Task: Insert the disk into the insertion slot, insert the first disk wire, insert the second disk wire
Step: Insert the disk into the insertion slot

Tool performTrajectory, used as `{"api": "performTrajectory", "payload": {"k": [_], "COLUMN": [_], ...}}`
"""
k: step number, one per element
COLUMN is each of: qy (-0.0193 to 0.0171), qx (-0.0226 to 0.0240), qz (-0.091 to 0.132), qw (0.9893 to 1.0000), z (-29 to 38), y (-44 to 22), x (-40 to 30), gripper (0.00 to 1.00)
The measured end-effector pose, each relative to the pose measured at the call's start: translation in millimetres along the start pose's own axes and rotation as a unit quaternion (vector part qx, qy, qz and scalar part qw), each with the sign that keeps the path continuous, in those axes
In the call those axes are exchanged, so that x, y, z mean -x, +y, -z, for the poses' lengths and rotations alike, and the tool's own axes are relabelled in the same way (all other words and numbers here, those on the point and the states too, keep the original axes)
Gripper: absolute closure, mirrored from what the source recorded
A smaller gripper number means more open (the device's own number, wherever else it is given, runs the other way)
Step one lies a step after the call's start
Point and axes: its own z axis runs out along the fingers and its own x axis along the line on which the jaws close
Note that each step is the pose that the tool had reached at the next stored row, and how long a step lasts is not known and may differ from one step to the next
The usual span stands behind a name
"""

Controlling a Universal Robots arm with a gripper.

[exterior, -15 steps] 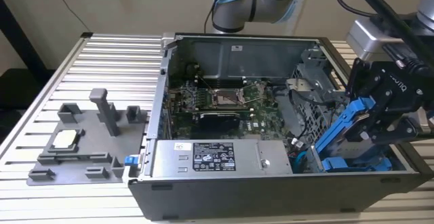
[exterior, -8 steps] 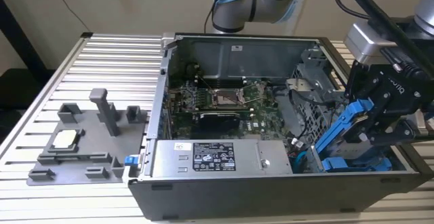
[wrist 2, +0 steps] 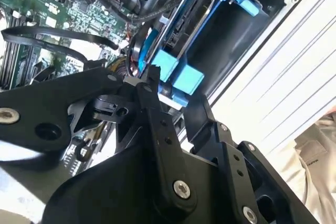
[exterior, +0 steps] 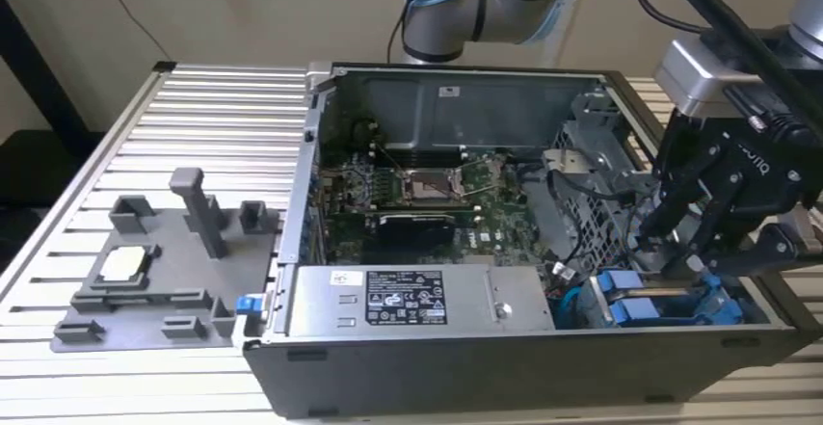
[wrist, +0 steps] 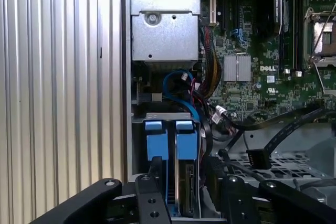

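A: Gripper status?
B: The black 2-finger gripper (wrist: 184, 163) is down inside the open grey sheet-metal computer case (exterior: 515, 372), at the corner on the exterior view's right. Fingers are apart.
A: And the disk?
B: The disk (wrist: 187, 179), a flat silver-grey hard drive in a bright blue plastic frame, stands on edge in the insertion slot (wrist: 167, 115), the grey sheet-metal drive bay. It sits between the 2 fingers, and the first wrist view shows a gap on each side. Can't tell whether either pad touches it.
A: Neighbours?
B: 1 other blue-tabbed drive (wrist: 156, 142) just beside it, on the case-wall side. A thin blue cable (wrist: 178, 72) loops between the bay and the silver box-shaped power supply (wrist: 165, 35). A black flat cable with a black plug (wrist: 257, 158) lies on the perforated grey cage wall (wrist: 294, 163), apart from the disk.
A: Surface, room?
B: Case sits open side up on a ribbed aluminium worktop (exterior: 193, 107). A grey plastic fixture plate (exterior: 142, 290) lies beside the case, on the exterior view's left. Plain beige wall (exterior: 283, 11) behind.
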Motion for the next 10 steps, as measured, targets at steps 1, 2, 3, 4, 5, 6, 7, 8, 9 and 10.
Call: {"api": "performTrajectory", "payload": {"k": [1,2,3,4,5,6,7,8,9,10], "qy": [-0.0001,0.0001,0.0,-0.0001,-0.0001,0.0,0.0,0.0,-0.0001,-0.0001], "qx": [0.0,0.0,0.0,0.0,-0.0001,-0.0003,-0.0011,-0.0033,-0.0068,-0.0123], "qz": [0.0,0.0,0.0,0.0,0.0,0.0,0.0,0.0,0.0,0.001], "qw": [1.0,1.0,1.0,1.0,1.0,1.0,1.0,1.0,1.0,0.9999], "z": [1.8,3.4,3.6,3.6,3.6,3.7,3.7,3.6,3.4,3.3], "y": [0.1,0.1,0.1,0.2,0.1,0.1,0.1,0.2,0.1,0.1], "x": [0.1,0.1,0.2,0.2,0.2,0.2,0.2,0.2,0.2,0.2], "gripper": [0.53,0.53,0.53,0.53,0.53,0.53,0.53,0.53,0.53,0.53]}}
